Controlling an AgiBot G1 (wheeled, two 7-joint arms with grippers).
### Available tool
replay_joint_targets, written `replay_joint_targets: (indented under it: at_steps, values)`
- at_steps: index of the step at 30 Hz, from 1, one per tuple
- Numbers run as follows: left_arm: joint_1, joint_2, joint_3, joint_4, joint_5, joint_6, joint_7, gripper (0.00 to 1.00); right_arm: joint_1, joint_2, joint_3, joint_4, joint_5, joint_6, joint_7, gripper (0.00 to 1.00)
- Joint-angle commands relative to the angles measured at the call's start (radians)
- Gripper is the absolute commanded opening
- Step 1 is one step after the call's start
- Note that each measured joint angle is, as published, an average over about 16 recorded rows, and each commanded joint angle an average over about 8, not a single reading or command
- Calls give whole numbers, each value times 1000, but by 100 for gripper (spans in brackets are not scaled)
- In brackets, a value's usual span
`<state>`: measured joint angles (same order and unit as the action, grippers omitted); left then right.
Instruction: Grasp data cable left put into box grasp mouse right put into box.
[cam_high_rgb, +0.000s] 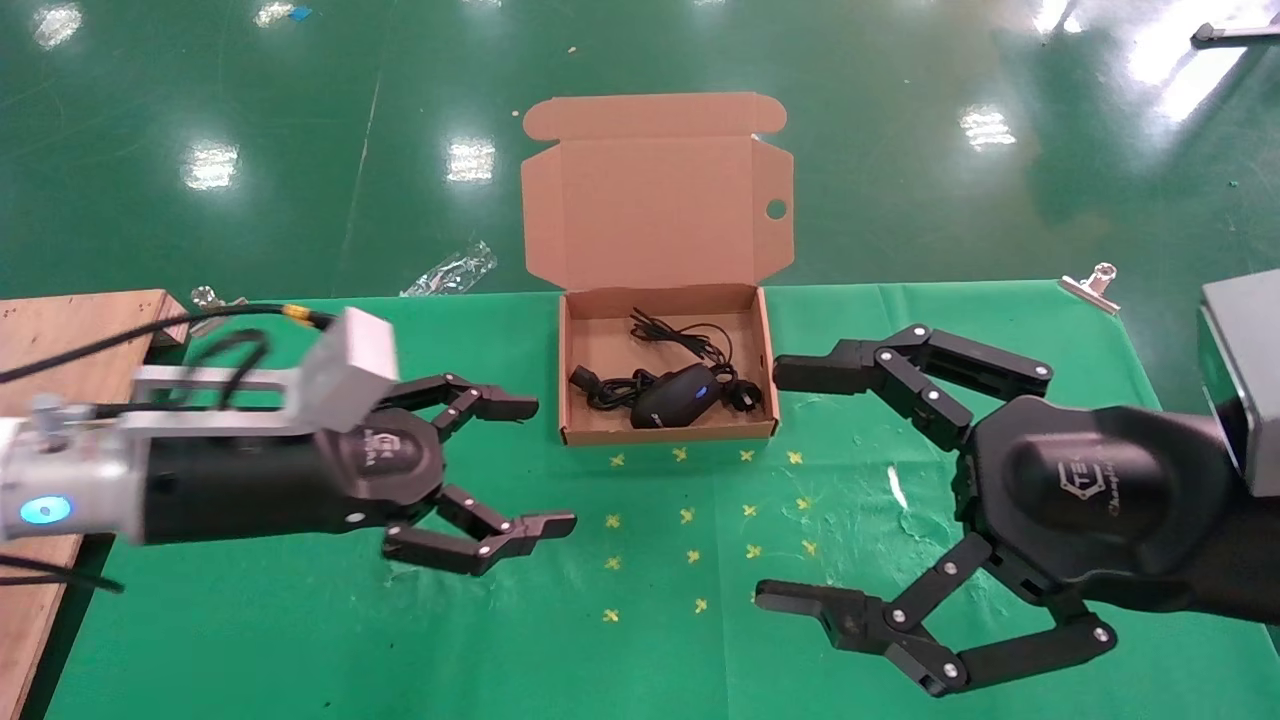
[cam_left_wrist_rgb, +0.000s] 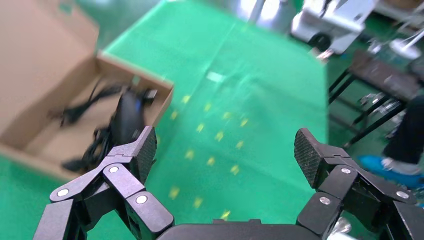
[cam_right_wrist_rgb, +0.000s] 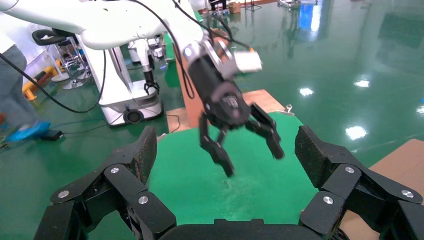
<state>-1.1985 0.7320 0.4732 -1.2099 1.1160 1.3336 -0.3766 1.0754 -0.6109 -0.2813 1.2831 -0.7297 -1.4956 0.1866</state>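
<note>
My left gripper spread, empty, left of box. My right gripper spread, empty, right of box. Mouse and data cable lie inside box. Likely task finished; keep both clear of box walls.

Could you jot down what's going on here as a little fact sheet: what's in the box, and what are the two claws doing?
box: open, lid up, on the green table
mouse: inside the box
data cable: inside the box, beside the mouse
left gripper: open, empty, left of the box
right gripper: open, empty, right of the box
</note>
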Motion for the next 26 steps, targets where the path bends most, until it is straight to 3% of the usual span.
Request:
replay_joint_targets:
  at_steps: [1, 14, 26]
  values:
    - [20, -19, -31, -12, -62, 26, 30, 100, 0, 0, 0, 0, 0, 0, 0, 100]
    - [132, -129, -207, -79, -412, 172, 196, 100, 0, 1, -1, 0, 2, 0, -1, 100]
    - [137, -133, -214, -82, -427, 178, 199, 100, -1, 1, -1, 0, 2, 0, -1, 100]
